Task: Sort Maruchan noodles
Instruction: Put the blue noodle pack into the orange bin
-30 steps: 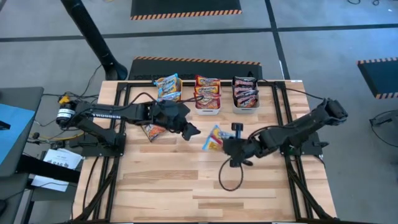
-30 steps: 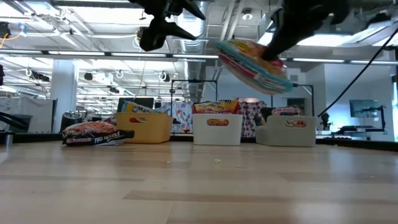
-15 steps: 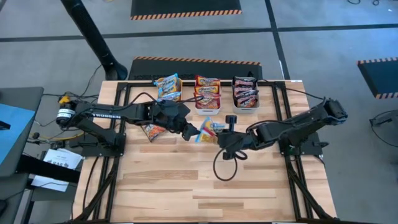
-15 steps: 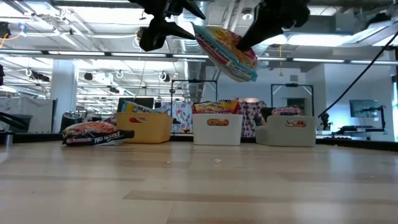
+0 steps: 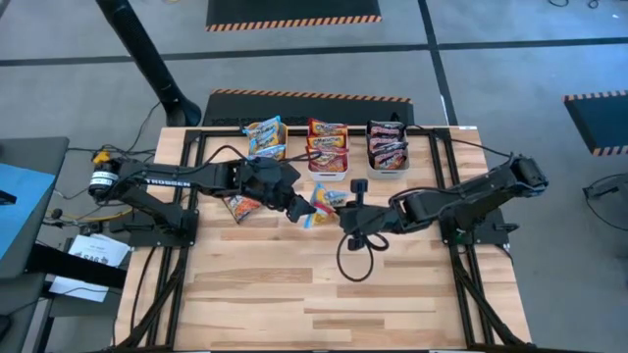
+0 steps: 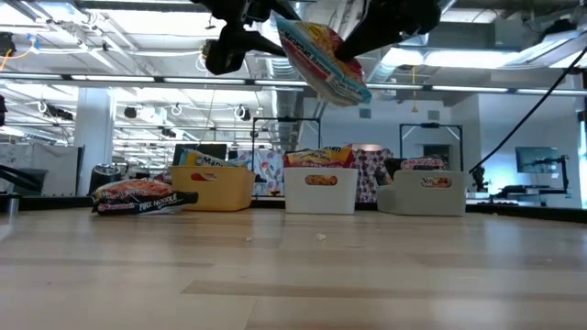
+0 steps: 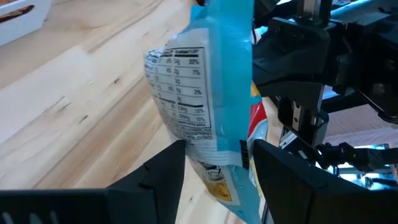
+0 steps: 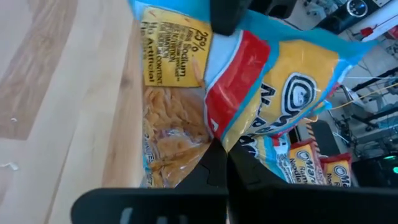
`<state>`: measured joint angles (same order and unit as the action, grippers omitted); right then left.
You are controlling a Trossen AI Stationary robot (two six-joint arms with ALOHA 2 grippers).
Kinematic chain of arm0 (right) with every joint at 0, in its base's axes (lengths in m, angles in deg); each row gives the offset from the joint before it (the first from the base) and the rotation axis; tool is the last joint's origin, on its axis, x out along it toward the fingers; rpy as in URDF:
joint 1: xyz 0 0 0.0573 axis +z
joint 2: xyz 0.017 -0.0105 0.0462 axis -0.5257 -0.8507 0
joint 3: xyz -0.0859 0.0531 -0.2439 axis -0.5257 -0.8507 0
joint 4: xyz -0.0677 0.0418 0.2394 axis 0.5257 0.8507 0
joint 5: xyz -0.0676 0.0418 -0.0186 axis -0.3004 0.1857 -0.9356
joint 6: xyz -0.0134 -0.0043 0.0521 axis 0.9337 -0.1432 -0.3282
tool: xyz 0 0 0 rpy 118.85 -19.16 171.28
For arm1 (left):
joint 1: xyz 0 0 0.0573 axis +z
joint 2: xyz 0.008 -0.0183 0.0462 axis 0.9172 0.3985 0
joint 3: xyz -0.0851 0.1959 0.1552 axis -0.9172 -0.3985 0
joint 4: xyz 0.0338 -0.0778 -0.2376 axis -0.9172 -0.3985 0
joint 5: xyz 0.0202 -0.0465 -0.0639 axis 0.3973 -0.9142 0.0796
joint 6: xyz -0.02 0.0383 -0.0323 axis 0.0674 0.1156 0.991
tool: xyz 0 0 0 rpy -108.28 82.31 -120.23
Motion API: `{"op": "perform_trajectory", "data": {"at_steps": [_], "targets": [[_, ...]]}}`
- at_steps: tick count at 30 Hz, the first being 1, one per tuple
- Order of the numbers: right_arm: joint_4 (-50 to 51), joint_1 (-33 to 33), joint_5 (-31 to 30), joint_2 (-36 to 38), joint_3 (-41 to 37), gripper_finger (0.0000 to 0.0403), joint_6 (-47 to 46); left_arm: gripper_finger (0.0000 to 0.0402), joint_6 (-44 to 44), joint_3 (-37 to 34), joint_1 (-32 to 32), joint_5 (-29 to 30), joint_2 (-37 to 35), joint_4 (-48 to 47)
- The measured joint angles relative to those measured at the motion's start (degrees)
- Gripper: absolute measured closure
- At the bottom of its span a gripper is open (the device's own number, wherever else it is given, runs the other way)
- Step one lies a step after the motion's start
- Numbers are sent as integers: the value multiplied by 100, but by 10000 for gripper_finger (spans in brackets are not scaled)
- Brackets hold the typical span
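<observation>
Right claw (image 5: 339,209) closed on a yellow-and-blue packet (image 5: 324,199), holding it up off the counter (image 5: 294,284) at mid-table. In the low view the packet (image 6: 323,50) hangs tilted, high above the wood.

Left claw (image 5: 300,208) sits just beside the right one, open, fingers (image 7: 163,175) on either side of the packet's lower edge (image 7: 205,112); not clamped. Can't tell if the pads touch the plastic.

Right wrist view: packet face (image 8: 249,93) fills the frame, the claw's own fingers dark at the bottom.

Beyond both claws, at the far edge of the counter, three bins in a row:
- orange bin (image 5: 265,137) with yellow-and-blue packets, nearest the left claw
- white bin (image 5: 328,147) with red-orange packets, straight beyond the two claws
- grey bin (image 5: 389,145) with dark red-black packets, beyond the right claw

One loose packet (image 5: 241,207) lies flat on the counter by the left arm, behind the left claw, near the orange bin.
</observation>
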<state>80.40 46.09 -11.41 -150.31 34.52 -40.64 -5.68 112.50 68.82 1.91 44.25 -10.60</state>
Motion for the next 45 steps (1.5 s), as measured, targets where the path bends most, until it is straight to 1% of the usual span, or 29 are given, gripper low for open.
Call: {"op": "perform_trajectory", "data": {"at_steps": [8, 17, 27, 30, 37, 41, 45], "targets": [[-119, -75, 48, 0, 0, 399, 149, 223, 2, -4, 0, -169, 0, 495], [-88, -7, 69, -4, 126, 399, 149, 223, 0, -4, 109, -94, 46, 333], [58, -1, 75, -8, 227, 399, 160, 227, -579, 0, 107, -152, 165, 334], [96, -1, 75, -4, 227, 399, 146, 247, -717, 0, 107, -151, 217, 379], [134, -1, 60, -4, 227, 398, 143, 325, -1018, -2, 107, -145, 232, 329], [274, -1, 62, -2, 236, 398, 96, 357, -1163, -2, 107, -137, 237, 335], [316, 23, 58, 0, 238, 387, 92, 390, -1375, -4, 107, -126, 240, 331]]}}
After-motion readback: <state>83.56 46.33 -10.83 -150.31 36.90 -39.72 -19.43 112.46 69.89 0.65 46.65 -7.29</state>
